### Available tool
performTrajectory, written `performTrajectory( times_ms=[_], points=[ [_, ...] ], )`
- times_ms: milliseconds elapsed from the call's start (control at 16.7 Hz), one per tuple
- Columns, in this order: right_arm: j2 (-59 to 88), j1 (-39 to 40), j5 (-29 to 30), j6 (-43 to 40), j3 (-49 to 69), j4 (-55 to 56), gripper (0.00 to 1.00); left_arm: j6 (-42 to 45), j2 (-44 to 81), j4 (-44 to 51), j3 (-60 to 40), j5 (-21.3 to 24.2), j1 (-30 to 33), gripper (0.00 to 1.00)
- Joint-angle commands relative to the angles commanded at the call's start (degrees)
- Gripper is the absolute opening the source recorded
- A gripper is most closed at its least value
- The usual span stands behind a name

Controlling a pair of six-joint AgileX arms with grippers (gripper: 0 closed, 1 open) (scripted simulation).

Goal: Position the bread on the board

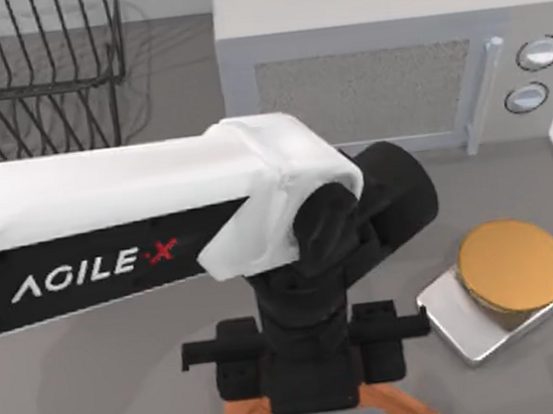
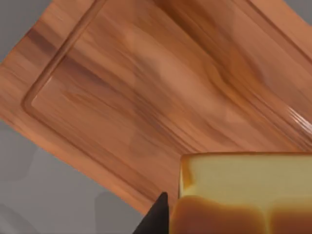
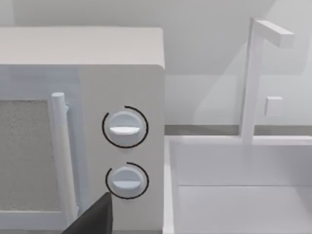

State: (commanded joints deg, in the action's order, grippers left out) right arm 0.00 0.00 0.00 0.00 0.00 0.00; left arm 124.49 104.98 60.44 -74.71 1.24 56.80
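The bread (image 2: 243, 195), a pale loaf with a brown crust, hangs close above the board (image 2: 146, 97), a reddish-brown wooden slab with a groove round its edge. One dark fingertip (image 2: 157, 218) of my left gripper presses against the loaf's side. In the top view my left arm reaches in from the left, and its gripper (image 1: 315, 387) points down at the front centre, shut on the bread. It covers most of the board, whose edge (image 1: 414, 409) peeks out. A dark part of my right gripper (image 3: 92, 219) faces the microwave.
A silver scale with a golden round top (image 1: 513, 265) stands right of the board. A white microwave (image 1: 381, 75) fills the back, with a wire dish rack (image 1: 31, 65) at the back left. A white sink with a faucet (image 3: 253, 78) lies right of the microwave.
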Motion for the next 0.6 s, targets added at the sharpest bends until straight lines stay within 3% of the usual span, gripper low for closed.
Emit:
performTrajectory(
  times_ms=[600],
  points=[
    [0.0, 0.0, 0.0, 0.0, 0.0, 0.0, 1.00, 0.3, 1.6, -4.5, 2.7, 0.1, 0.1, 0.00]
  ],
)
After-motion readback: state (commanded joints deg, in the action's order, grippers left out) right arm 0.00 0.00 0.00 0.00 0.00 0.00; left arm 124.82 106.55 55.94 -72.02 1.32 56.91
